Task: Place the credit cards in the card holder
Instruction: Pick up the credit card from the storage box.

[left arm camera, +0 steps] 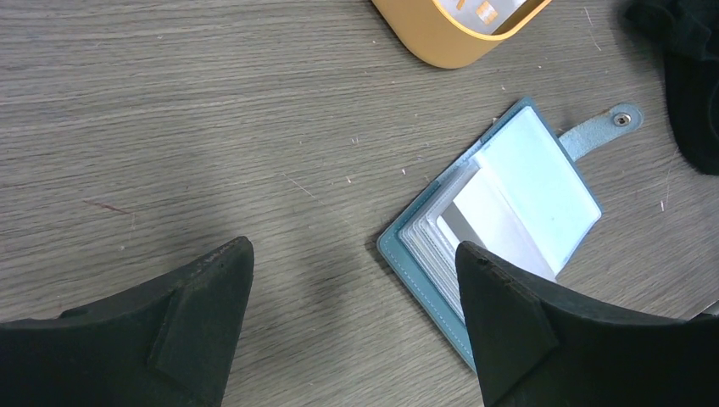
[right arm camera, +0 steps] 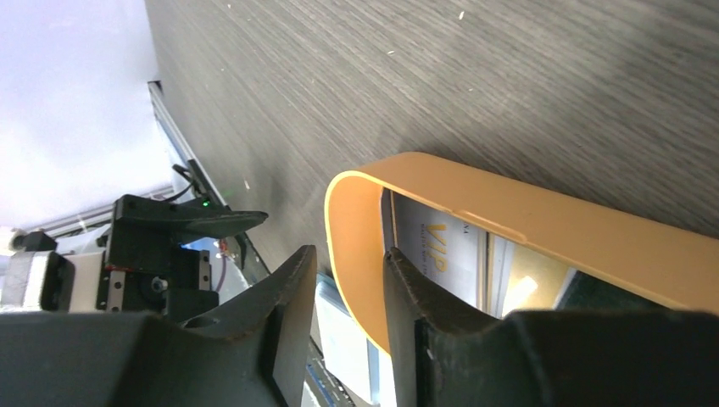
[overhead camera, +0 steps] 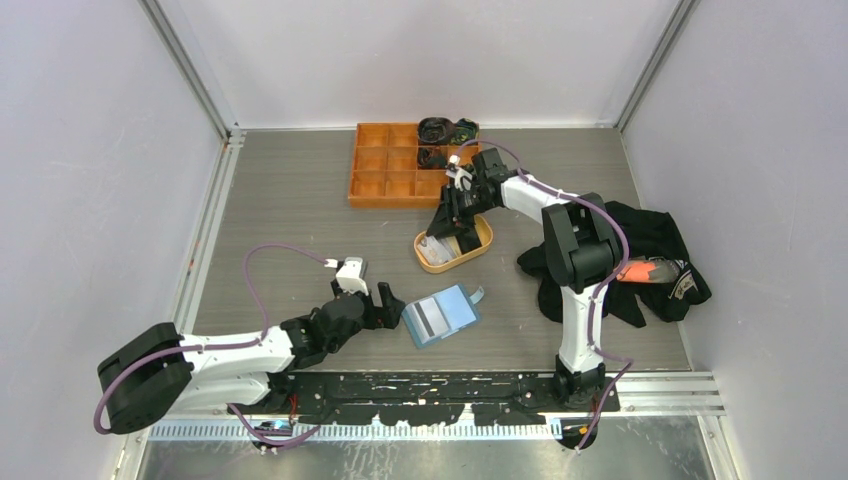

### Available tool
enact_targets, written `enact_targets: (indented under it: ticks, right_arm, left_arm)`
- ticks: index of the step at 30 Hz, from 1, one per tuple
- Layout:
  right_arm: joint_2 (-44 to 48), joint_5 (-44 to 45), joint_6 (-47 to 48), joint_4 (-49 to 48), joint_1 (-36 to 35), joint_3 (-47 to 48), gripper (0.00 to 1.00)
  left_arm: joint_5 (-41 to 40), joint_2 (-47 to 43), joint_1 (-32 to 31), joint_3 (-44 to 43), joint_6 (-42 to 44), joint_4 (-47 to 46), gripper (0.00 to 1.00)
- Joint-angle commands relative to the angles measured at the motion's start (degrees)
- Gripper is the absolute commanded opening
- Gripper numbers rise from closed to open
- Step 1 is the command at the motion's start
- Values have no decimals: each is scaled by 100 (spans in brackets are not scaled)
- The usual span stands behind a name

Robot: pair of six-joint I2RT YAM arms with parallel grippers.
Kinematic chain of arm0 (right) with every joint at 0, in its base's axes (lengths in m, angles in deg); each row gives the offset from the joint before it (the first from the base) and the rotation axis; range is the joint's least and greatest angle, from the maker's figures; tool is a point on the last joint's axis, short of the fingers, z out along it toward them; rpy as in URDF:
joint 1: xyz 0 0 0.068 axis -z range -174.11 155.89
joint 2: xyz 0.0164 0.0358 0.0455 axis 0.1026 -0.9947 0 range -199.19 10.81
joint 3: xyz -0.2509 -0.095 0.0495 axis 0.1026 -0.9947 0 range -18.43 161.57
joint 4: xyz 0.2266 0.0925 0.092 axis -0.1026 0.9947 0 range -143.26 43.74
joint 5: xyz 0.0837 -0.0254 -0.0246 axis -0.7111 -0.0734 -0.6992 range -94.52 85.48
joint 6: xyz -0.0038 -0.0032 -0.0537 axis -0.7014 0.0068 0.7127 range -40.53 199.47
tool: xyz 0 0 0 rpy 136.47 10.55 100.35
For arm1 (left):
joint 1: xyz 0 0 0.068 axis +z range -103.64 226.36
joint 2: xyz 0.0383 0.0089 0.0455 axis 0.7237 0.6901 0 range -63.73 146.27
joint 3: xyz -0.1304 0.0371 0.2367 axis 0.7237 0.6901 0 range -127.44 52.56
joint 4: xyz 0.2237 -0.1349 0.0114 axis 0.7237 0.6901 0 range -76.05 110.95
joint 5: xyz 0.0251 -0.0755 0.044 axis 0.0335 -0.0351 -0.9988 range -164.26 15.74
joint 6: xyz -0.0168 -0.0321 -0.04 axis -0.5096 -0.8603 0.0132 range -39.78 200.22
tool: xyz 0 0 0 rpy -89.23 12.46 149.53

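Note:
The blue card holder (overhead camera: 442,314) lies open on the table, its clear slots up and its snap tab to the right; it also shows in the left wrist view (left arm camera: 509,195). My left gripper (overhead camera: 392,303) is open and empty just left of it, its right finger (left arm camera: 543,339) over the holder's near edge. The credit cards (overhead camera: 437,248) lie in the oval tan dish (overhead camera: 480,245); a white card with gold print (right arm camera: 437,254) shows there. My right gripper (right arm camera: 349,250) is slightly open astride the dish's end wall (right arm camera: 526,212), one finger inside by the cards, one outside.
An orange compartment tray (overhead camera: 385,175) with dark items (overhead camera: 437,130) stands at the back. A black cloth (overhead camera: 650,260) with an orange object (overhead camera: 640,270) lies at the right, by the right arm. Grey walls enclose the table on three sides.

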State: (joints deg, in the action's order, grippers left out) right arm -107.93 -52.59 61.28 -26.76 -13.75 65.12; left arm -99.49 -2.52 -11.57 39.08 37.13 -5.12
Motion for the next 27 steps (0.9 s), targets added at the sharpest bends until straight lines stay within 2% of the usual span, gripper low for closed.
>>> enact_targets:
  ticks: [1,11,15,27]
  right_arm:
    - [295,-369,-191,-170,-6,-16,38]
    - [99,-187,160,379,-21,91,28]
    - [62,-203,281,511,-56,115,27]
    - [53,642,903,1153,-262,369,31]
  left_arm:
    - [-30,14,50,-136,-15,-317,88]
    - [-18,2,73,-120,-28,-317,88]
    - [-17,0,79,-120,-33,-317,88]
    - [12,5,98,-120,-50,-312,88]
